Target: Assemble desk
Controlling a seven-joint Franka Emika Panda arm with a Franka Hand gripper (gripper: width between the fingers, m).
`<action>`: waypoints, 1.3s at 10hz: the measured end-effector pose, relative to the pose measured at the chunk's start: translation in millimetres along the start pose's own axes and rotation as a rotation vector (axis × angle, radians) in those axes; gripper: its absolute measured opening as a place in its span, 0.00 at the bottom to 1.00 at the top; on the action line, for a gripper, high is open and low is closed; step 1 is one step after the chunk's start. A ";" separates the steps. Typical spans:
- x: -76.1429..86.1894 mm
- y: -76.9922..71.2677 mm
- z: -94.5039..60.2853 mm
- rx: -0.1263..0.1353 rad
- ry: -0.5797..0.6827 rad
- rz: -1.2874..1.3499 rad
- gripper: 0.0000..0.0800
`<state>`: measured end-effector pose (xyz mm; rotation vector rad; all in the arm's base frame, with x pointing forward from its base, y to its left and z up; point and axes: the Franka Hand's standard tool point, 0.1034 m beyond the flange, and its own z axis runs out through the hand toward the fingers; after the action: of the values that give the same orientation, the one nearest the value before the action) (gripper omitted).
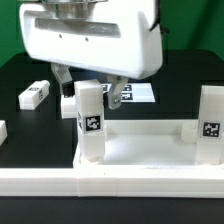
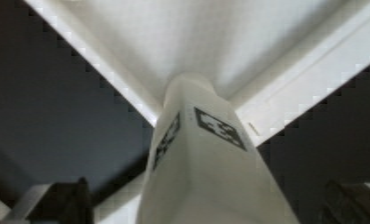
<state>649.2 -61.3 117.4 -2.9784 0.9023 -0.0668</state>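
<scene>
Exterior view: a black table [image 1: 30, 65] under a green backdrop carries the white tabletop [image 1: 140, 150] in front. Two legs stand upright at its corners: the tagged leg [image 1: 91, 125] under the gripper [image 1: 93, 95] and the second leg [image 1: 210, 125] toward the exterior view's right. The jaws stand apart on either side of the tagged leg, clear of it. A loose leg [image 1: 35, 95] lies on the black surface, and the marker board [image 1: 138, 93] lies behind.

Wrist view: the tagged leg [image 2: 208, 150] rises from a corner of the tabletop [image 2: 253, 50], with dark table on both sides and the fingers [image 2: 57, 200] off it
</scene>
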 end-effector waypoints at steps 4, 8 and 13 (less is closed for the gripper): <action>-2.3 -3.1 0.4 -0.015 0.000 -0.402 0.81; -1.6 -1.3 0.4 -0.020 -0.002 -0.645 0.81; -1.1 0.1 0.8 -0.022 -0.003 -0.719 0.36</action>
<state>648.2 -60.8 116.6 -3.1422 -0.2056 -0.0647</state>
